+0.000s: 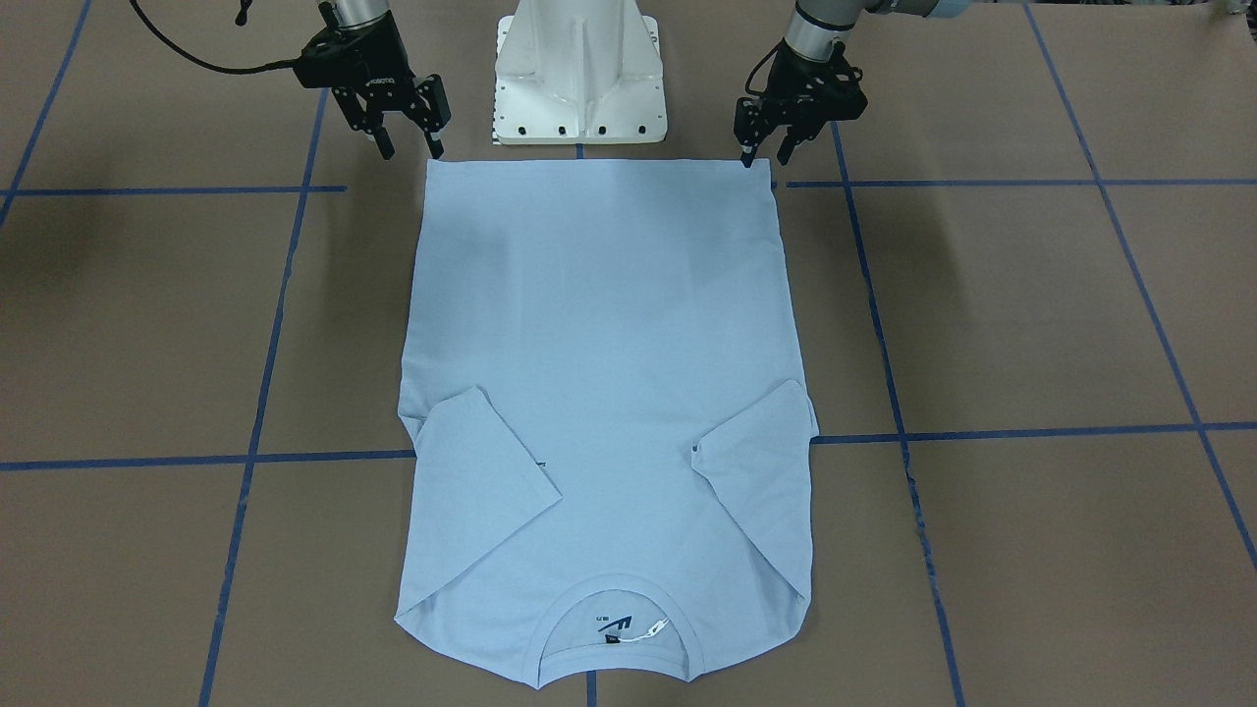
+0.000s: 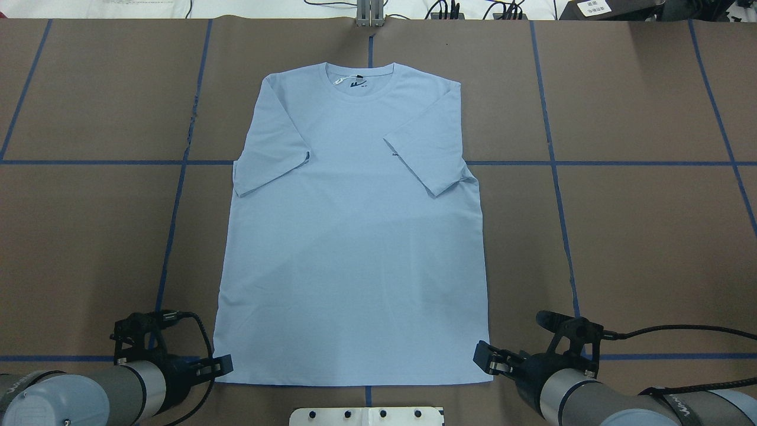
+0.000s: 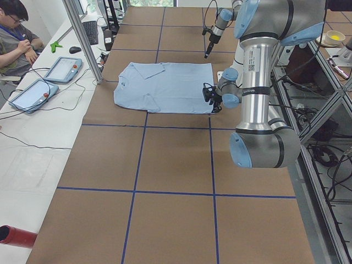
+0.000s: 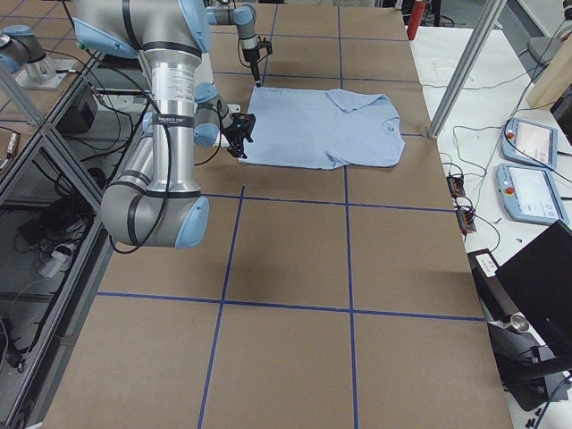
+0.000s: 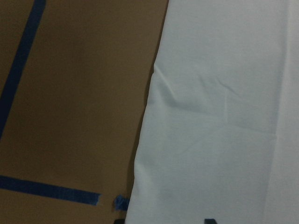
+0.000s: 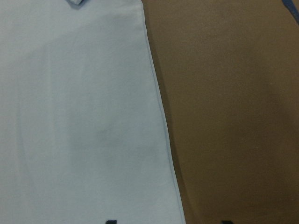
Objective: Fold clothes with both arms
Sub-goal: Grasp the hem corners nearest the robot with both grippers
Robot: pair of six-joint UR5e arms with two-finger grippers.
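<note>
Evidently the T-shirt (image 1: pixel 599 324) lies flat, hem toward the robot, so the left gripper (image 1: pixel 767 155) and right gripper (image 1: pixel 410 150), each spread apart and empty, can take its corners.

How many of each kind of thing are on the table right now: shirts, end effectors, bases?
Light blue T-shirt: 1
End effectors: 2, the left end effector and the right end effector, both open, each by a hem corner
White pedestal base: 1
Total: 4
</note>
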